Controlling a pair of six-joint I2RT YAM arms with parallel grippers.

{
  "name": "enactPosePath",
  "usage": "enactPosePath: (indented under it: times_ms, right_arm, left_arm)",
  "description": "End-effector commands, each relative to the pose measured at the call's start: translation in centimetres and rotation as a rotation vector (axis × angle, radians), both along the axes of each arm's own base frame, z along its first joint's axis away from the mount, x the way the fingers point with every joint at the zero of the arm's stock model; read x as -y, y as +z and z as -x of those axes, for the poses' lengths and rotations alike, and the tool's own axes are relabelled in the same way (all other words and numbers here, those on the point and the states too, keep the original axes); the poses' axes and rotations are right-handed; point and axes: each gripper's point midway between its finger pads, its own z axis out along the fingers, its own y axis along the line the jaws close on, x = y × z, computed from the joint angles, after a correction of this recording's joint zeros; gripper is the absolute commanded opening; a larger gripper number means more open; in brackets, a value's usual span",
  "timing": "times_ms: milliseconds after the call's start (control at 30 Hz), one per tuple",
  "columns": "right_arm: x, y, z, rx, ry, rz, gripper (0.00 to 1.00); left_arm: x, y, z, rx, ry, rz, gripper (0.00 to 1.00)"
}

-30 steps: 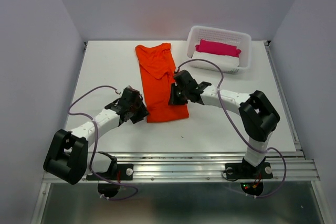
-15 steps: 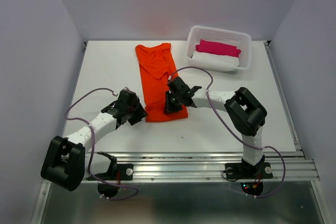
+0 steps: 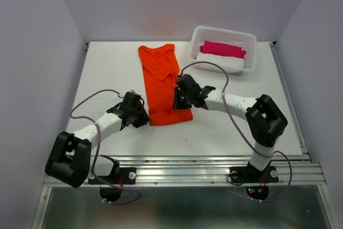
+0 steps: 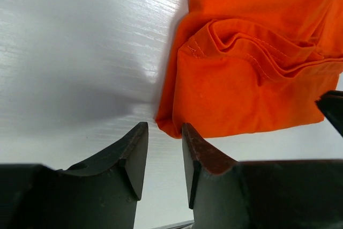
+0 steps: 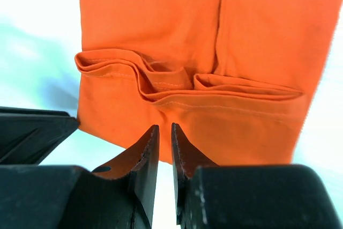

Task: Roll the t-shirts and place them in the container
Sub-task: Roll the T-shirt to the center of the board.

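Observation:
The orange-red t-shirt [image 3: 162, 81] lies folded into a long strip on the white table, with its near end doubled over into a short fold. My left gripper [image 3: 140, 116] is low at the strip's near left corner. In the left wrist view its jaws [image 4: 163, 130] stand slightly apart and empty, just short of the shirt's corner [image 4: 241, 95]. My right gripper [image 3: 179, 100] is at the strip's near right edge. In the right wrist view its jaws [image 5: 164, 128] are almost together, over the folded end of the shirt [image 5: 187, 36], with nothing seen between them.
A white perforated basket [image 3: 247, 40] stands at the back right and holds a rolled pink cloth [image 3: 222, 48] on a white one. Grey walls close in the table on three sides. A metal rail runs along the near edge.
My right gripper pushed left over the shirt's near end half a second ago and has drawn back to the right. The left gripper has barely shifted.

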Motion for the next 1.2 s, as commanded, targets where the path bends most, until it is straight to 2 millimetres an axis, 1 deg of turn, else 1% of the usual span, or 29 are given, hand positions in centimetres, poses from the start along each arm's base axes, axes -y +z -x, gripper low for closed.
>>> enactPosePath:
  times_ms: [0,100,167,200,233,300,467,567,600,667,700,733,767,800,867,900,933,1000,1067,1100,1133,1167]
  right_arm:
    - [2.8,-0.3,-0.4,0.026,-0.053,0.062,0.21]
    - [4.2,-1.1,-0.5,0.011,-0.081,0.08,0.21]
    - [4.5,-1.6,-0.3,0.005,-0.083,0.092,0.21]
    - [5.1,-1.9,-0.4,0.001,-0.094,0.104,0.21]
    - [5.3,-2.1,-0.3,-0.001,-0.095,0.111,0.21]
    - [5.7,-2.9,-0.2,-0.011,-0.098,0.135,0.22]
    - [6.2,-4.9,0.7,-0.061,-0.088,0.17,0.21]
    - [6.4,-5.4,1.1,-0.075,-0.085,0.18,0.21]
    - [6.6,-5.3,1.2,-0.077,-0.085,0.185,0.21]
    - [6.7,-4.4,0.9,-0.052,-0.096,0.181,0.21]
    - [7.0,-4.0,0.7,-0.034,-0.105,0.184,0.21]
    - [7.1,-3.3,0.5,-0.016,-0.115,0.179,0.22]
    - [7.3,-2.1,0.4,0.01,-0.124,0.167,0.23]
    - [7.6,-1.8,0.4,0.022,-0.135,0.168,0.24]
    - [8.3,-0.9,0.1,0.044,-0.168,0.161,0.32]
    - [8.5,-0.3,0.3,0.053,-0.18,0.146,0.37]
    - [9.0,0.0,0.1,0.056,-0.198,0.139,0.39]
    - [9.4,0.5,0.3,0.051,-0.21,0.11,0.41]
    - [10.1,0.1,0.6,0.02,-0.228,0.088,0.47]
    - [9.8,0.4,0.8,0.005,-0.222,0.043,0.48]
    - [10.4,-0.3,1.0,-0.02,-0.236,0.033,0.52]
    - [10.4,-0.6,1.3,-0.04,-0.232,0.014,0.54]
  left_arm:
    - [0.3,0.0,-1.0,0.032,-0.025,-0.012,0.4]
    - [0.2,-0.9,-0.7,0.004,-0.037,-0.033,0.36]
    - [-0.2,-1.8,-0.2,-0.035,-0.034,-0.055,0.34]
    - [-0.3,-2.2,0.2,-0.055,-0.039,-0.066,0.33]
    - [-0.5,-2.6,0.5,-0.074,-0.037,-0.074,0.33]
    - [-0.6,-2.8,0.9,-0.083,-0.042,-0.079,0.32]
    - [-0.8,-2.3,0.8,-0.077,-0.026,-0.088,0.31]
    - [-0.7,-1.3,0.4,-0.05,-0.021,-0.08,0.31]
    - [-0.6,-0.8,0.1,-0.036,-0.019,-0.073,0.31]
    - [-0.4,0.3,-0.2,-0.005,-0.016,-0.057,0.34]
    - [-0.2,0.8,-0.4,0.007,-0.017,-0.047,0.37]
    - [-0.2,1.1,-0.4,0.014,-0.015,-0.043,0.43]
    - [-0.1,1.6,-0.5,0.028,-0.015,-0.034,0.45]
    - [-0.1,1.7,-0.4,0.025,-0.01,-0.029,0.48]
    - [0.0,2.0,-0.3,0.028,-0.007,-0.019,0.51]
    - [0.1,2.1,-0.1,0.032,-0.002,-0.008,0.54]
    - [0.3,2.2,-0.1,0.034,-0.001,0.001,0.54]
    - [0.5,2.2,0.0,0.044,0.001,0.016,0.56]
    - [0.8,2.1,0.1,0.043,-0.003,0.035,0.58]
    - [1.1,2.0,0.1,0.043,-0.01,0.05,0.58]
    - [1.4,1.6,0.2,0.031,-0.012,0.054,0.59]
    - [1.6,1.5,0.2,0.027,-0.019,0.056,0.59]
